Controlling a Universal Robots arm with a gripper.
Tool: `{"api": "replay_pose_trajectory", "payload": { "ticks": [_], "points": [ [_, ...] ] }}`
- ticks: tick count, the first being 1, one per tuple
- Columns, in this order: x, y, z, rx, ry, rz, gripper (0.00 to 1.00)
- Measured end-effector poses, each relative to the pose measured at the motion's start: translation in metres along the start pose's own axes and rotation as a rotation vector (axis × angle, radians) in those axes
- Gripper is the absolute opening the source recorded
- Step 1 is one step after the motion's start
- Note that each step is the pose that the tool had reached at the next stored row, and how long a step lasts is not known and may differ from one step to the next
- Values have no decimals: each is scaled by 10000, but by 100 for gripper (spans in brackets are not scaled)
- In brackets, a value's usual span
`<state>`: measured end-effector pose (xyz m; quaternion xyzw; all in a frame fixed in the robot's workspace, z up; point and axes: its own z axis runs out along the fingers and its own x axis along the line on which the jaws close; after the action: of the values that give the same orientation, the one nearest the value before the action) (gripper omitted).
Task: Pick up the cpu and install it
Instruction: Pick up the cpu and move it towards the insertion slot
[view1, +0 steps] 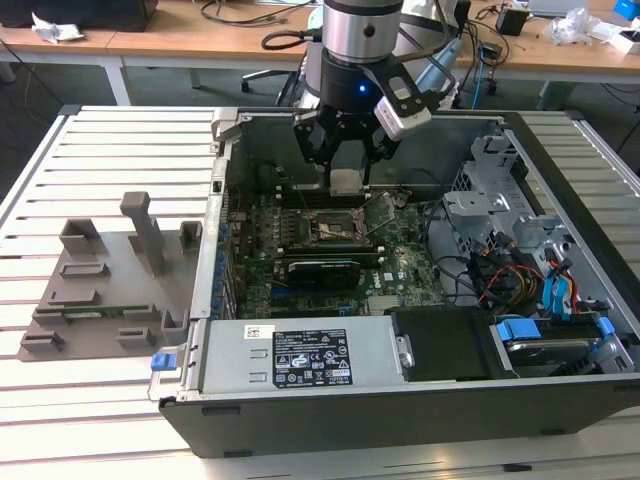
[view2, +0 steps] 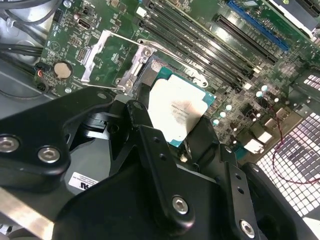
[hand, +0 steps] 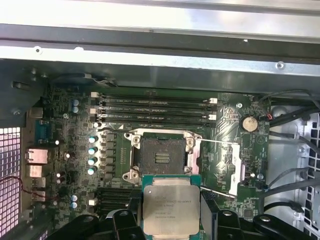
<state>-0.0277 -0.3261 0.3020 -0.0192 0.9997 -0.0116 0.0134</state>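
Your jaws are clamped on the cpu (view1: 345, 182), holding it flat. In the exterior view, the open socket (view1: 335, 226) sits at its 6 o'clock.

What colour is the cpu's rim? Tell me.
The cpu has a teal-green rim, clearest in the first wrist view.

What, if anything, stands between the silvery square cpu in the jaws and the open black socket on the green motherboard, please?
Nothing visible does. The silvery square cpu sits in the jaws just off the open black socket, whose metal retention frame is swung aside, contacts bare.
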Motion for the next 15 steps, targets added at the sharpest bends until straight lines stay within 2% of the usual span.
{"api": "replay_pose_trajectory", "payload": {
  "ticks": [15],
  "points": [
    [4,2,98,1,0,0,55]
  ]
}}
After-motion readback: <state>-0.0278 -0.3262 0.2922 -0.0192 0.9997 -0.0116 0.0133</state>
